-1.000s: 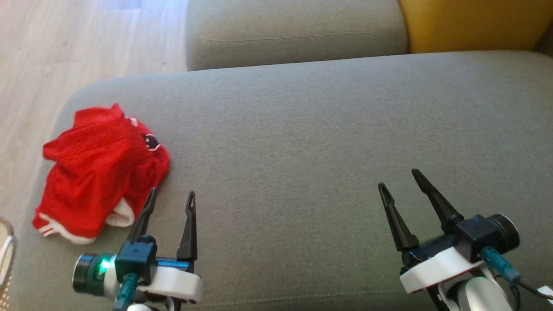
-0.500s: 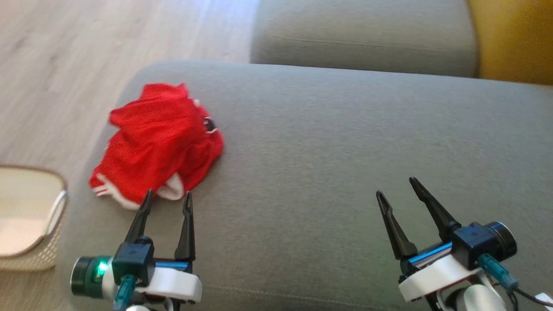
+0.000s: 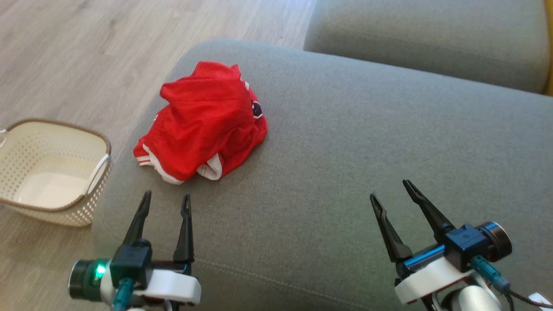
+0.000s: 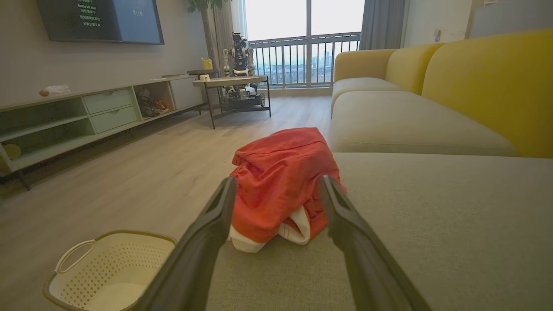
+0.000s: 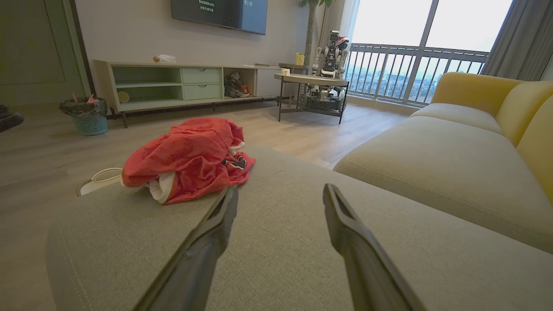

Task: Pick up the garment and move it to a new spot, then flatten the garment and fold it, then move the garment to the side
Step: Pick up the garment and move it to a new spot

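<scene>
Where left gripper [image 3: 166, 195] points, crumpled garment [image 3: 203, 121], untouched

Head view's left edge cuts off basket [image 3: 60, 124]. Emblem on garment [image 3: 203, 116] half buried in folds. Text on TV [image 4: 99, 19] too small to read.

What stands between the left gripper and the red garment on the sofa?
Nothing visible does. Only bare sofa cushion lies between the left gripper, jaws open, and the red garment. The basket stands on the floor, aside.
</scene>
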{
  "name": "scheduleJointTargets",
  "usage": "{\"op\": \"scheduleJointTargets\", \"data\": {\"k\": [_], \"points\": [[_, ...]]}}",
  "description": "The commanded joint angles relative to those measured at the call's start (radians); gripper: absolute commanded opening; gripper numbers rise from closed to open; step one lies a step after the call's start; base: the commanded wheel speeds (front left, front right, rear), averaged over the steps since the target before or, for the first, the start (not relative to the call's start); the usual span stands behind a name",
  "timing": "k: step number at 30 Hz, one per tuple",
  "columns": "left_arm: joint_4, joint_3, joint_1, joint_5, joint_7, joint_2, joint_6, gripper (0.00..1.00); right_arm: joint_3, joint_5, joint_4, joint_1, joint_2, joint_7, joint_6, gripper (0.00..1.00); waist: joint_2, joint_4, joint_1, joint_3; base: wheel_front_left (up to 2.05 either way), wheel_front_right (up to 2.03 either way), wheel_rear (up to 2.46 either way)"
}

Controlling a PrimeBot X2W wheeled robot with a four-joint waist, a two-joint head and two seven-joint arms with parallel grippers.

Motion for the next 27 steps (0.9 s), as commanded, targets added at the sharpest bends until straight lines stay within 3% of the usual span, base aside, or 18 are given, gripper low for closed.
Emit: {"op": "scheduleJointTargets", "data": {"k": [1,5,12,15,19,27], "points": [[-0.039,0.041,-0.051,0.005,-0.008,-0.005,-0.007,1.00,0.022,-0.009,-0.035,-0.033,-0.001,-0.009,0.000,1.00,0.0000,0.005,0.0000,0.017,0.00,0.00,0.00],[-0.055,0.059,-0.106,-0.007,-0.008,-0.003,-0.025,1.00,0.022,-0.021,-0.039,-0.050,-0.001,-0.009,0.000,1.00,0.0000,-0.006,0.0000,0.057,0.00,0.00,0.00],[0.014,0.134,-0.346,-0.062,-0.008,0.039,-0.104,1.00,0.009,-0.058,-0.051,-0.107,-0.001,-0.009,0.000,1.00,0.0000,-0.056,0.0000,0.175,0.00,0.00,0.00],[0.118,0.166,-0.474,-0.115,0.011,0.064,-0.151,1.00,0.004,-0.071,-0.054,-0.132,-0.001,-0.009,0.000,1.00,0.0000,-0.083,0.0000,0.221,0.00,0.00,0.00],[0.266,0.194,-0.641,-0.189,0.111,0.091,-0.209,1.00,-0.004,-0.080,-0.053,-0.149,-0.001,-0.009,0.000,1.00,0.0000,-0.114,0.0000,0.258,0.00,0.00,0.00],[0.600,0.194,-0.867,-0.238,0.293,0.167,-0.256,1.00,0.019,-0.081,-0.051,-0.165,-0.001,-0.009,0.000,1.00,0.0000,-0.174,0.0000,0.298,0.00,0.00,0.00]]}}
